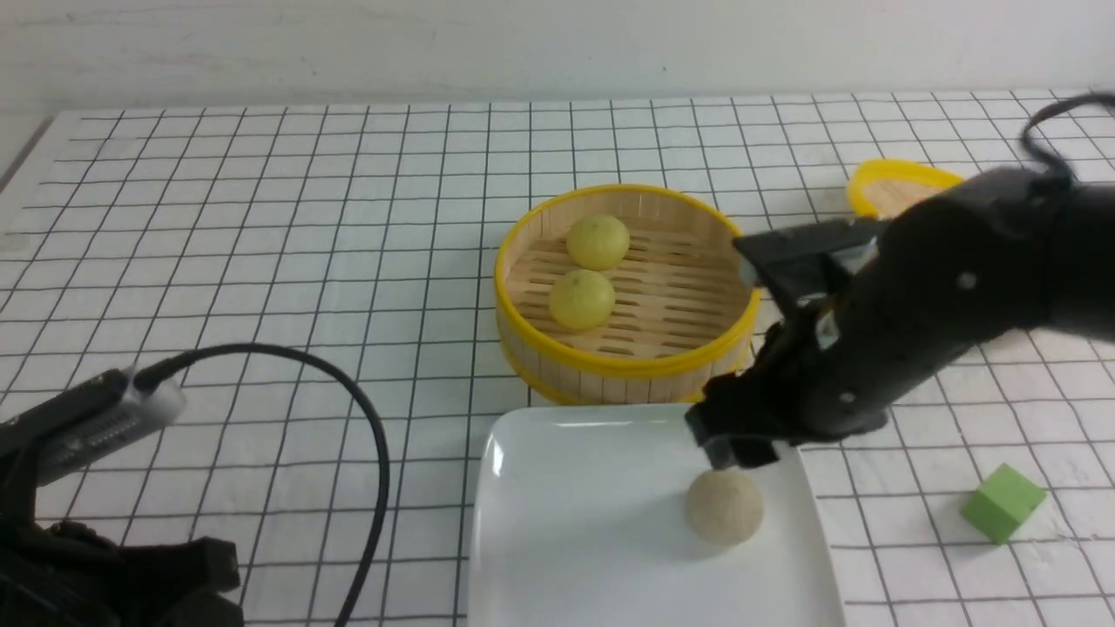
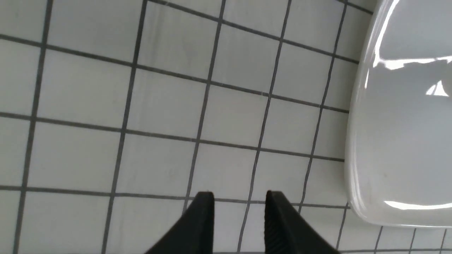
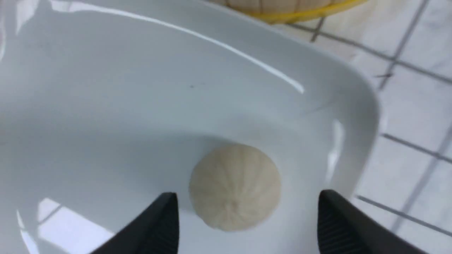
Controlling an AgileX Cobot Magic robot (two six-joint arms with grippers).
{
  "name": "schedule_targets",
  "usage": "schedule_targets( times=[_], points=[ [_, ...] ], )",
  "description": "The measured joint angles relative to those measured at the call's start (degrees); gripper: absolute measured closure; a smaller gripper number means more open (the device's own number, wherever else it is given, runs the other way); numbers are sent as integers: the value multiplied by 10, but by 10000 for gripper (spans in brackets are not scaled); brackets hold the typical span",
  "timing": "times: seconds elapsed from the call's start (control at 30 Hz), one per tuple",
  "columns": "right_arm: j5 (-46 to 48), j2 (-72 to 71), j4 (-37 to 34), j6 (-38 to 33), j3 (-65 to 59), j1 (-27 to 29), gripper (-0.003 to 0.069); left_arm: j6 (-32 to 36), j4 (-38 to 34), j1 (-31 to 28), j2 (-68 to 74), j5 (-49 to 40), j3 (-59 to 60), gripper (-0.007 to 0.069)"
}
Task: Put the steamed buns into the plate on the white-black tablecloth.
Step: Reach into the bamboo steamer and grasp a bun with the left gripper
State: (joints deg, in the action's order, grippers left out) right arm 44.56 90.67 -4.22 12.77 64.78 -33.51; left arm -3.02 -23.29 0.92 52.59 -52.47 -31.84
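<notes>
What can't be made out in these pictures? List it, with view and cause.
- Yellow-rimmed lid: front view, mostly hidden behind the right arm.
- White plate: front view, near edge cut off by the frame.
- Bamboo steamer: right wrist view, only a sliver at the frame edge.
- Left gripper: front view, fingertips outside the frame.

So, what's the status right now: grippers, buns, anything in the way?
Right gripper open over beige bun lying free on plate. Left gripper open, empty, over tablecloth. Two yellow buns in steamer. Nothing blocking; green cube off aside.
</notes>
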Motion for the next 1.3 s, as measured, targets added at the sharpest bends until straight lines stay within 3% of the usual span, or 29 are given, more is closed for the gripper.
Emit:
schedule_targets(
  times=[0.17, 0.23, 0.27, 0.3, 0.4, 0.6, 0.73, 0.93, 0.97, 1.07, 1.3],
  points=[
    [175, -97, 107, 34, 3, 8, 160, 10, 0, 0, 33, 0, -52, 420],
    [238, -141, 146, 62, -23, 10, 214, 30, -3, 0, 74, -1, -84, 491],
    [240, -144, 148, 63, -23, 10, 214, 30, -4, 0, 82, -1, -90, 499],
    [249, -169, 158, 67, -46, 10, 258, 50, -14, 0, 113, -4, -111, 562],
    [253, -217, 171, 67, -91, 10, 363, 92, -48, 8, 171, -10, -163, 619],
    [250, -311, 177, 64, -157, 10, 650, 82, -66, 110, 294, 4, -293, 622],
    [229, -358, 177, 64, -191, 10, 673, 15, -20, 178, 374, 6, -375, 621],
    [168, -397, 171, 64, -240, 10, 674, -106, 127, 269, 548, -22, -601, 498],
    [167, -397, 171, 64, -240, 10, 674, -106, 131, 271, 553, -23, -608, 491],
    [142, -397, 167, 64, -247, 10, 674, -129, 188, 304, 643, -55, -736, 360],
    [110, -398, 167, 64, -247, 10, 673, -132, 239, 314, 751, -82, -867, 237]
  ],
)
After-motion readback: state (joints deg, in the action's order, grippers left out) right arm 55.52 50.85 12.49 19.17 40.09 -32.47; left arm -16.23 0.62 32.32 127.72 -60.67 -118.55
